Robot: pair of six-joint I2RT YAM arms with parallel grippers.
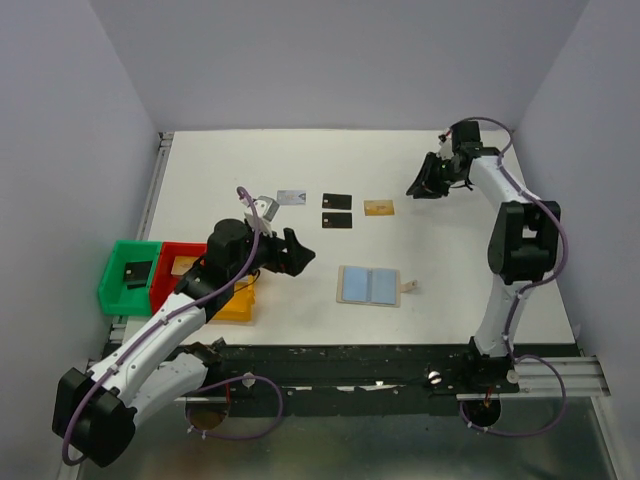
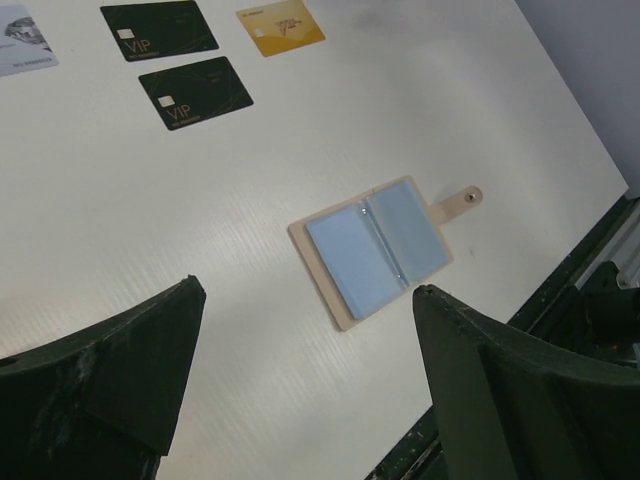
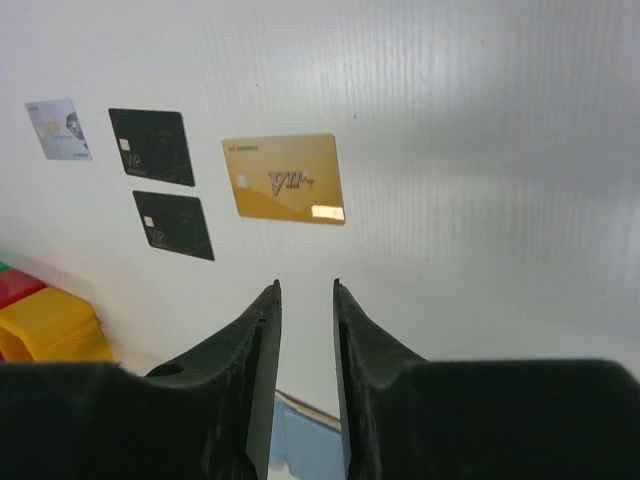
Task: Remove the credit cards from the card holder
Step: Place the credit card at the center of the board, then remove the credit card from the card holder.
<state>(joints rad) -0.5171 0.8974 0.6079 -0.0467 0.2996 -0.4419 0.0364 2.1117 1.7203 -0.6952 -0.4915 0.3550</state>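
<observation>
The card holder (image 1: pixel 370 285) lies open on the white table, blue-grey panels up (image 2: pixel 375 250), with its tan tab (image 2: pixel 462 203) pointing right. Beyond it lie a silver card (image 1: pixel 291 196), two black cards (image 1: pixel 338 200) (image 1: pixel 337 220) and a gold card (image 1: pixel 379 208). My left gripper (image 1: pixel 300 250) hovers left of the holder, jaws wide open and empty (image 2: pixel 308 290). My right gripper (image 1: pixel 420 185) hangs at the far right, beyond the gold card (image 3: pixel 285 178). Its jaws stand a narrow gap apart with nothing between them (image 3: pixel 305 285).
A green bin (image 1: pixel 128 275) holding a small black object (image 1: pixel 136 270), a red bin (image 1: pixel 178 265) and a yellow bin (image 1: pixel 235 300) stand at the left by the left arm. The black front rail (image 1: pixel 400 355) runs just below the holder.
</observation>
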